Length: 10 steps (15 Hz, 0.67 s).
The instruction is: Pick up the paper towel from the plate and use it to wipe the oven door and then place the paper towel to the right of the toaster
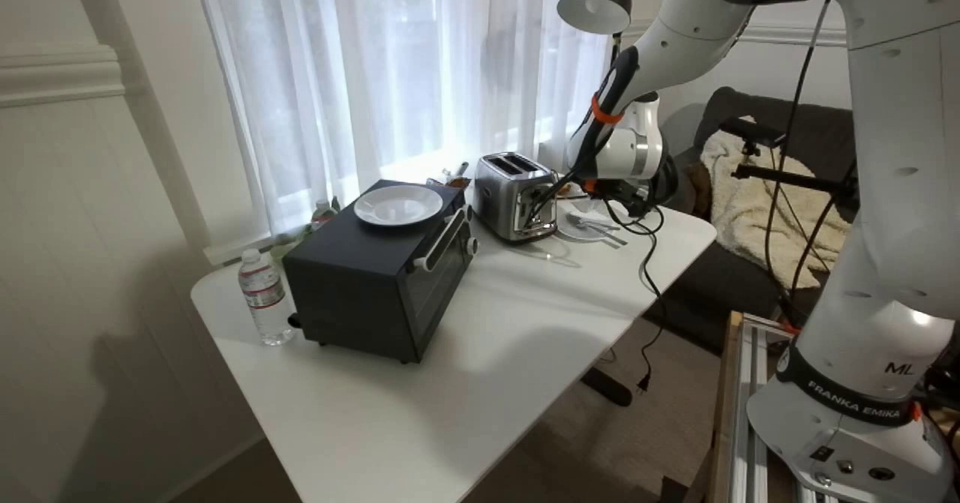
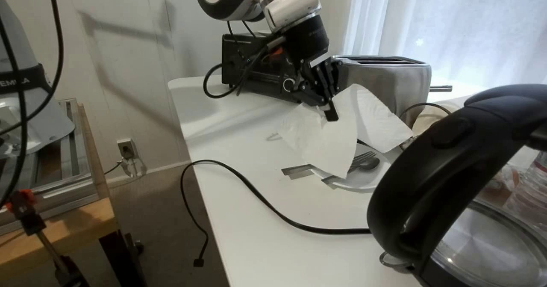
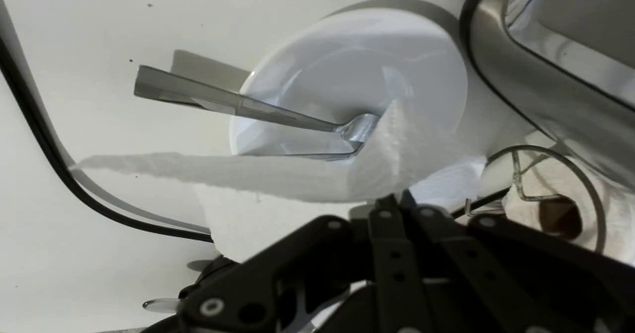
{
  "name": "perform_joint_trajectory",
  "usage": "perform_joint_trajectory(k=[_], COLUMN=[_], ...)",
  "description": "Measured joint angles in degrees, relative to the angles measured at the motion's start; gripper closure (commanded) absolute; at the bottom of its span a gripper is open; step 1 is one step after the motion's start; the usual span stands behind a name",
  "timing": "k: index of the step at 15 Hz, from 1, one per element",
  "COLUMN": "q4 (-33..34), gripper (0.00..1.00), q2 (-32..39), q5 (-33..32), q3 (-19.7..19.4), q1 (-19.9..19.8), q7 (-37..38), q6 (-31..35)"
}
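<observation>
My gripper (image 3: 401, 199) is shut on the paper towel (image 3: 278, 176), a thin white sheet with folds that hangs from the fingertips. In an exterior view the gripper (image 2: 331, 107) and towel (image 2: 337, 143) hang over a white plate (image 2: 359, 187) on the table. The plate (image 3: 332, 82) holds a fork and a spoon, partly covered by the towel. The silver toaster (image 2: 384, 86) stands close beside the gripper; it also shows in the wrist view (image 3: 526, 60). The oven door (image 1: 439, 278) faces the table's open side, with a white handle. My fingertips are hidden in the exterior view of the oven door.
The black oven (image 1: 345, 308) carries another white plate (image 1: 399, 205) on top. A water bottle (image 1: 264, 300) stands beside it. A kettle with a black handle (image 2: 427, 171) stands near the toaster end of the table. A black cable (image 2: 256, 195) crosses the table. A lamp (image 1: 596, 8) hangs behind.
</observation>
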Motion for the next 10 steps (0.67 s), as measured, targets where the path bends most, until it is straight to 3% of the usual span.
perform_joint_trajectory(k=[5, 10], q4=[3.3, 3.7], gripper=[0.38, 0.03], q2=[4.5, 5.3], q5=[0.8, 0.9], q3=[5.6, 6.0], q1=[-6.8, -7.6], q7=[0.5, 0.4], q6=[3.1, 4.7])
